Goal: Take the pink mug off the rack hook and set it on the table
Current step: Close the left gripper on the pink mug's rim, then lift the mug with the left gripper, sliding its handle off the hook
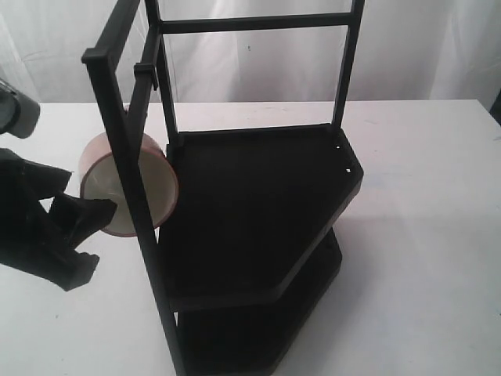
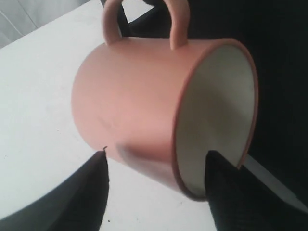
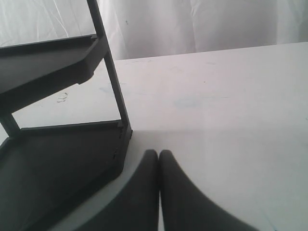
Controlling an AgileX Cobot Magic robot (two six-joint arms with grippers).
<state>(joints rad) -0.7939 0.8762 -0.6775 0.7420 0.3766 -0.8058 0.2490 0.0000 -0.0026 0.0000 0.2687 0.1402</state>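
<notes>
The pink mug [image 1: 129,184] hangs on its side against the left bar of the black rack [image 1: 258,196], above the table [image 1: 423,235], its white inside facing the exterior camera. In the left wrist view the mug [image 2: 130,101] fills the frame, its loop handle [image 2: 144,19] against the dark rack. The rack hook is hidden behind the bar and handle. My left gripper [image 1: 74,196] [image 2: 156,161] is open, one finger by the mug's outer wall and the other finger [image 2: 226,192] in front of its mouth. My right gripper [image 3: 159,154] is shut and empty, low over the table beside the rack's lower shelf [image 3: 57,173].
The tall two-shelf rack stands mid-table, its upper shelf [image 3: 48,62] overhanging the lower one. White curtain backs the scene. Bare tabletop [image 3: 216,96] [image 2: 38,96] stretches right of the rack and also lies under the mug.
</notes>
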